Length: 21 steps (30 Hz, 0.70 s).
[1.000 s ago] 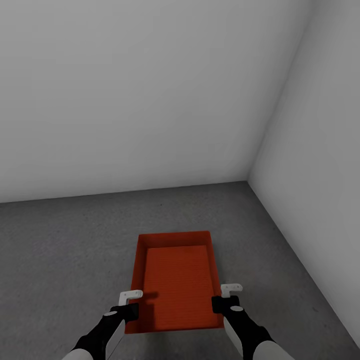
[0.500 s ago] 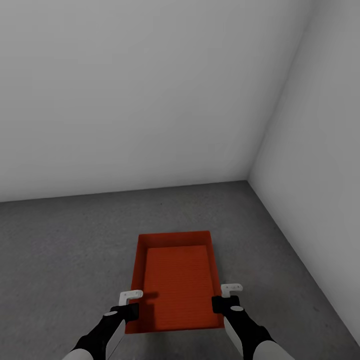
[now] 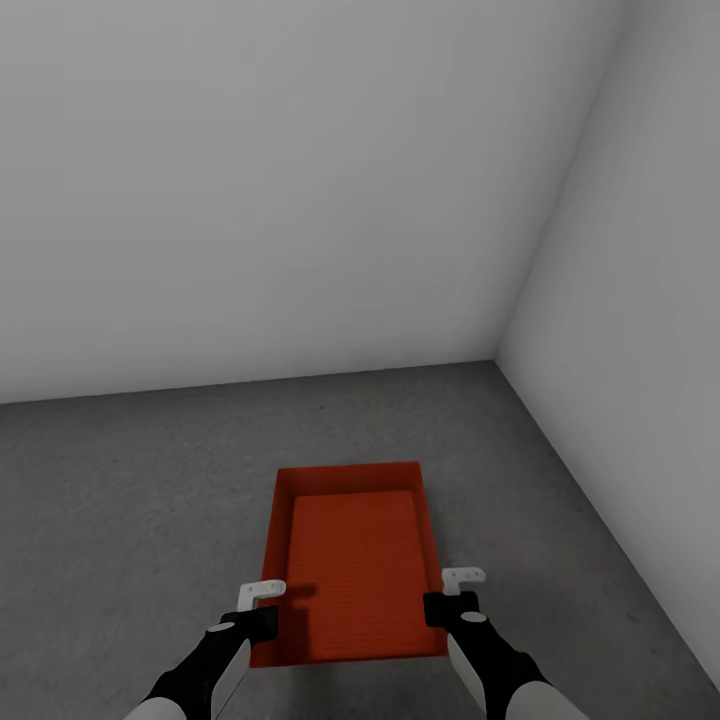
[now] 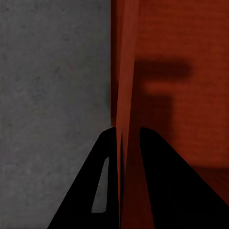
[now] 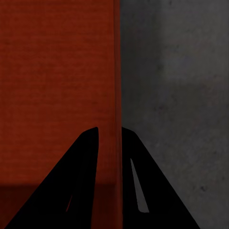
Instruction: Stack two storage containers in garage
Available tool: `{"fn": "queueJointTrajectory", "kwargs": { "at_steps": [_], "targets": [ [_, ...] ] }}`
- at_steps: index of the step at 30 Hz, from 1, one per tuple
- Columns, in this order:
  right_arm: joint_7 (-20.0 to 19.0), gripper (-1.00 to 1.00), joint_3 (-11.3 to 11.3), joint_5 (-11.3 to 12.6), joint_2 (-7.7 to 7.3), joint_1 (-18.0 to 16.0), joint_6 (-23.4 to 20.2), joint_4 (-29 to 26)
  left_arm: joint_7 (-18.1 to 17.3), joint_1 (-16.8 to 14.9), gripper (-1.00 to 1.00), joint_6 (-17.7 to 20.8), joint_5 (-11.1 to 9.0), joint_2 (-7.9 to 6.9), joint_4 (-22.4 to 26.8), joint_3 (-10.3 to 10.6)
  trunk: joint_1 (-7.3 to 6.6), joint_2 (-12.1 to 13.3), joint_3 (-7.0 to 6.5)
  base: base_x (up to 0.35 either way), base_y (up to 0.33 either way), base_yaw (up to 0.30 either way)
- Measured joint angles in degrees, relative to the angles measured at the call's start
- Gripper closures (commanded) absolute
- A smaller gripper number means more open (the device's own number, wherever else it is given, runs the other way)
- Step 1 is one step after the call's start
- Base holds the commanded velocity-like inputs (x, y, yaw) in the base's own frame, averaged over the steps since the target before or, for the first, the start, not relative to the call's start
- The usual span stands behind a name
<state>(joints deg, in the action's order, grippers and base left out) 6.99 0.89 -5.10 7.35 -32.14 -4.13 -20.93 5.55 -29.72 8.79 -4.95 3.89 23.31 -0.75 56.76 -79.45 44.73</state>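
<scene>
Both jaws are clamped on the storage container (image 3: pixel 352 560): left gripper (image 4: pixel 128 138) and right gripper (image 5: pixel 109 131) straddle opposite side walls, clear in the wrist views. Head view adds the garage corner, floor (image 3: pixel 130 500) and grey walls (image 3: pixel 300 180).

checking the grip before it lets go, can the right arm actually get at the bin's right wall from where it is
Yes, it seems so: the right gripper already straddles the storage container's right wall, one finger inside and one outside, nothing between them but the wall.
</scene>
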Motion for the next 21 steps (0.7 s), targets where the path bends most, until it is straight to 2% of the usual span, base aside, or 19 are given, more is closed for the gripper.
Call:
{"fn": "queueJointTrajectory", "kwargs": {
  "at_steps": [14, 21],
  "targets": [
    [0.17, 1.00, -0.16, 0.47, 0.00, 0.22, 0.00, 0.00, -0.09, 0.00, 1.00, 0.26, 0.30, -0.02, 0.00, -0.02, 0.00, 0.00, 0.00, 0.001, 0.000, 0.000],
    [-0.06, 1.00, -0.12, -0.32, 0.00, -0.32, -0.01, 0.02, 0.07, 0.00, 1.00, -0.34, -0.42, -0.01, 0.02, 0.02, -0.02, 0.00, 0.00, 0.143, 0.000, 0.000]
  ]
}}
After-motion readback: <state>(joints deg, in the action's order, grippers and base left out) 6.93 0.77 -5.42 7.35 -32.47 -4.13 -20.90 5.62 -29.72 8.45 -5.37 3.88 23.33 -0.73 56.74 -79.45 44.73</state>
